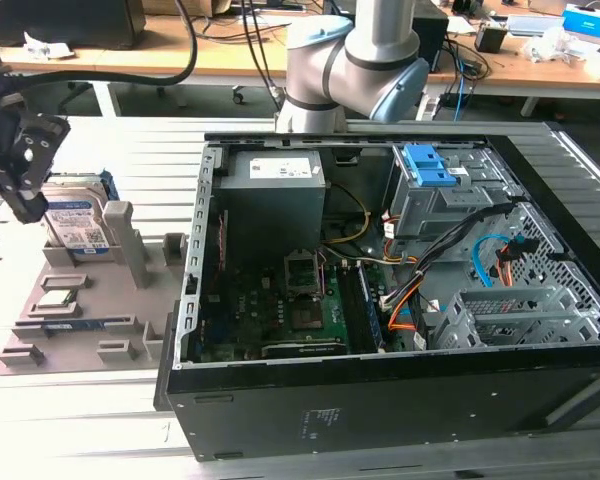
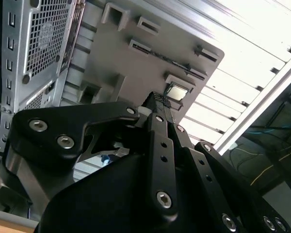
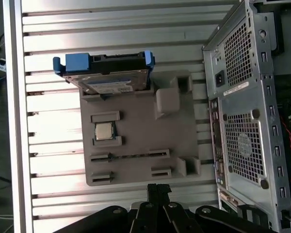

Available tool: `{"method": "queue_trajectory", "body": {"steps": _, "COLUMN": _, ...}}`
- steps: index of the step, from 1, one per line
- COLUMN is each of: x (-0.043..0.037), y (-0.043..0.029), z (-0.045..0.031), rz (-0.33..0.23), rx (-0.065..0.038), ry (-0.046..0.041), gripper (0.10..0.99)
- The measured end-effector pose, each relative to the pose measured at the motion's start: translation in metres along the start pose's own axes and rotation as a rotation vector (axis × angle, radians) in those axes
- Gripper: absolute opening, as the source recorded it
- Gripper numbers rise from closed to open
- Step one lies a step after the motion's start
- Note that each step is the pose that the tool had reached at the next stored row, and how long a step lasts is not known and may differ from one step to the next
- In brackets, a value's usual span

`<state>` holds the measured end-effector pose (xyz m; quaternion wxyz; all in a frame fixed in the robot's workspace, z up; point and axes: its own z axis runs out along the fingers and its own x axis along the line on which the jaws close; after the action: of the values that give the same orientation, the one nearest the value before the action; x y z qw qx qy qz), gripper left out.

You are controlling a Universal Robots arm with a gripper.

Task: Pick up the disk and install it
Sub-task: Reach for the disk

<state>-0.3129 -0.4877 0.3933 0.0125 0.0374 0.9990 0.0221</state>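
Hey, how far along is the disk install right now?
Done: nothing yet. The disk lies on the grey holder outside the case, not in it. In hand: nothing. The gripper hovers over the holder with its fingers shut on nothing. Left: the whole pick-up and install.

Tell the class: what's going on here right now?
A robot arm's gripper hovers near the disk, which sits in its slot on the grey tray, not yet picked up. The fingers are shut and hold nothing. The open computer case stands beside the tray.
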Motion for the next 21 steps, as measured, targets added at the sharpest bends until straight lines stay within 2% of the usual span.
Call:
{"method": "queue_trajectory", "body": {"steps": 4, "x": 0.0074, "y": -0.0005, "z": -0.0002, "rz": 0.000, "rx": 0.000, "ry": 0.0001, "gripper": 0.106}}
{"method": "queue_trajectory", "body": {"steps": 6, "x": 0.0140, "y": -0.0010, "z": -0.0004, "rz": 0.000, "rx": 0.000, "ry": 0.0001, "gripper": 0.106}}
{"method": "queue_trajectory", "body": {"steps": 17, "x": 0.0324, "y": -0.0024, "z": -0.0009, "rz": 0.000, "rx": 0.000, "ry": 0.0000, "gripper": 0.106}}
{"method": "queue_trajectory", "body": {"steps": 19, "x": 0.0390, "y": -0.0029, "z": -0.0010, "rz": 0.000, "rx": 0.000, "ry": 0.0000, "gripper": 0.106}}
{"method": "queue_trajectory", "body": {"steps": 21, "x": 0.0420, "y": -0.0031, "z": -0.0011, "rz": 0.000, "rx": 0.000, "ry": 0.0000, "gripper": 0.106}}
